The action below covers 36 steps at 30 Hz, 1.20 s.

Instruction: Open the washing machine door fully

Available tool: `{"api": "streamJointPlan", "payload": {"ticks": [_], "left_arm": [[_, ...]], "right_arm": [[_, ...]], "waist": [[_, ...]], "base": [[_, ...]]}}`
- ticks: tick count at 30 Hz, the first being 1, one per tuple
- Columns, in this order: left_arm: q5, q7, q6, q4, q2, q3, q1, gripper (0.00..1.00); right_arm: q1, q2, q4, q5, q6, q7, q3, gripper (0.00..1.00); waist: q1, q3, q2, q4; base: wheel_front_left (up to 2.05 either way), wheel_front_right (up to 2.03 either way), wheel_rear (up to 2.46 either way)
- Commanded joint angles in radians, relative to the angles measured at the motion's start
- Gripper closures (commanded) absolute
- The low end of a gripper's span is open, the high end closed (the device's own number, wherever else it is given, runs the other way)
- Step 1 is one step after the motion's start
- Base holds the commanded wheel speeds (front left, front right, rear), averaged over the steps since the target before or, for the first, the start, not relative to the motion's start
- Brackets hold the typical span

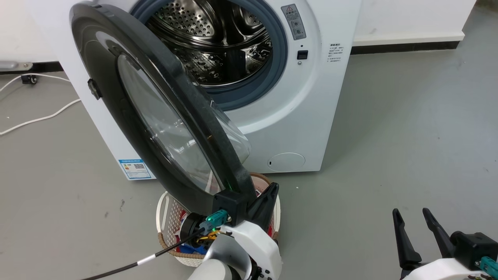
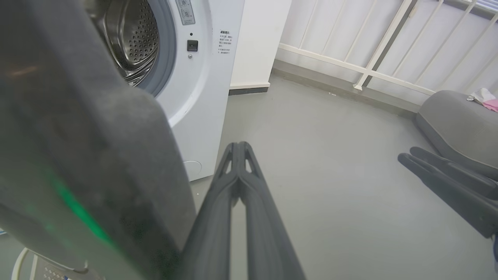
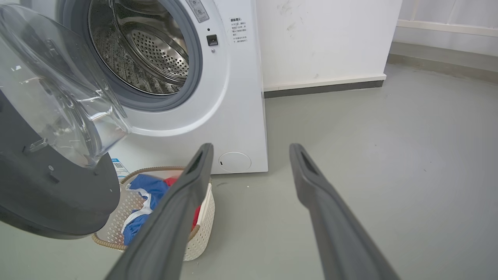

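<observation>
The washing machine door [image 1: 97, 58], a glossy black ring around a bulging clear glass bowl [image 1: 163, 128], stands swung out from the white machine [image 1: 295, 116] toward me, hinged at the head view's left. The steel drum [image 1: 218, 42] is exposed. My left gripper [image 1: 273, 189] is shut with nothing between its fingers, and its left side lies against the door's free lower edge. In the left wrist view the door [image 2: 78, 136] looms just left of the closed left gripper [image 2: 238, 146]. My right gripper [image 1: 412, 217] hangs open over bare floor, apart from the door [image 3: 50, 194], as the right wrist view shows [image 3: 251, 149].
A white basket [image 1: 167, 217] holding blue and red laundry stands on the floor under the door's lower edge. White cables [image 1: 39, 118] trail over the floor left of the machine. A white railing [image 2: 381, 42] and a grey rounded object [image 2: 459, 120] lie off to the right.
</observation>
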Motion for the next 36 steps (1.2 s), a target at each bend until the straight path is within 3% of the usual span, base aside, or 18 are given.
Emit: {"api": "streamJointPlan", "payload": {"ticks": [1,23,36], "left_arm": [[-0.005,-0.01,0.013,-0.001,0.015,0.018,0.013,1.0],[0.017,0.025,0.102,-0.203,0.103,0.028,0.162,1.0],[0.022,0.04,0.156,-0.334,0.139,0.039,0.241,1.0]], "right_arm": [[-0.005,0.004,0.004,0.001,0.0,-0.005,-0.003,0.0],[0.013,0.006,-0.008,-0.02,0.0,0.016,-0.043,0.0],[0.023,0.006,-0.017,-0.011,0.0,0.024,-0.048,0.0]], "waist": [[0.0,-0.005,0.0,0.007],[0.0,-0.029,0.0,0.117],[0.0,-0.015,0.0,0.263]], "base": [[0.0,0.0,0.0],[0.0,0.0,0.0],[0.0,0.0,0.0]]}}
